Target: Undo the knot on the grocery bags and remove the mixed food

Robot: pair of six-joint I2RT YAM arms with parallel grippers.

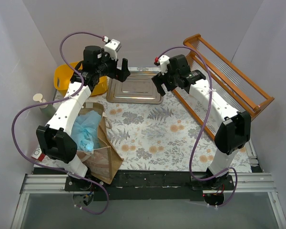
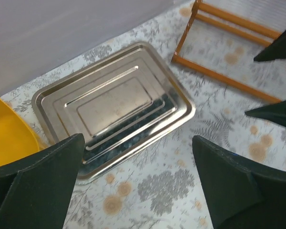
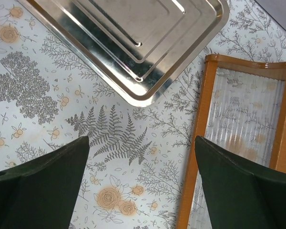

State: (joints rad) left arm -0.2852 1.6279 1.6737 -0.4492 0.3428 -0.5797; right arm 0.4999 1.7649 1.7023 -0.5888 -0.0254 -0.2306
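Note:
The grocery bags lie at the table's near left. A crinkly light blue plastic bag (image 1: pixel 88 131) sits inside an open brown paper bag (image 1: pixel 105 157) with beige handles. My left arm crosses over both and hides part of them. The knot and the mixed food are hidden. My left gripper (image 1: pixel 123 70) (image 2: pixel 138 143) hangs open and empty over the tablecloth at the steel tray's edge, far beyond the bags. My right gripper (image 1: pixel 158 84) (image 3: pixel 142 140) is open and empty too, above the cloth between the tray and the wooden rack.
A steel tray (image 1: pixel 136 90) (image 2: pixel 114 102) (image 3: pixel 128 38) lies at the back centre. A yellow tub (image 1: pixel 66 76) (image 2: pixel 9 133) stands at the back left, with a pump soap bottle (image 1: pixel 40 102) near the left wall. An orange-framed rack (image 1: pixel 229 78) (image 2: pixel 229 47) (image 3: pixel 243 119) leans along the right.

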